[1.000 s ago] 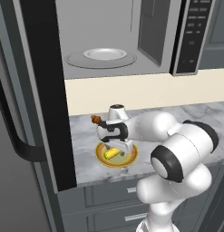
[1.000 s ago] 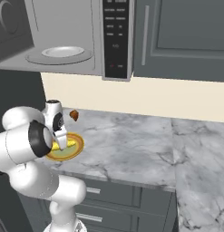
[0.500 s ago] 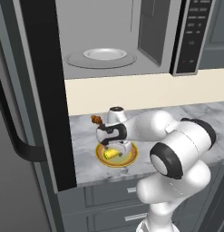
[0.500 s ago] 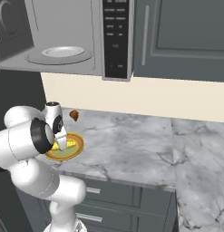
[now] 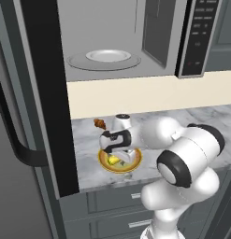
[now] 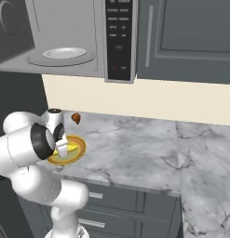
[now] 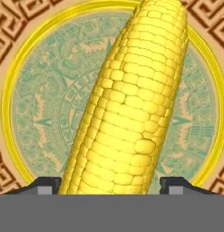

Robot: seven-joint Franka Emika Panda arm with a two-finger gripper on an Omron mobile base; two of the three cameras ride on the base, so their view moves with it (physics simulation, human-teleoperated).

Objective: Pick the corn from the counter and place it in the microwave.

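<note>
The microwave (image 5: 121, 42) stands open above the table (image 6: 135, 153), a white plate on its turntable. The step in hand looks like the grasp: the gripper (image 7: 111, 183) is low over the plate (image 5: 134, 163), jaws spread open with the corn (image 7: 127, 104) between them, running toward 1 o'clock in the hand view. Next they must close, then lift. The button panel's writing is too small to read.

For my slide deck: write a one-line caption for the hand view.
Pincer open, one fingertip on either side of the corn, which lies on the patterned, yellow-ringed plate.
</note>
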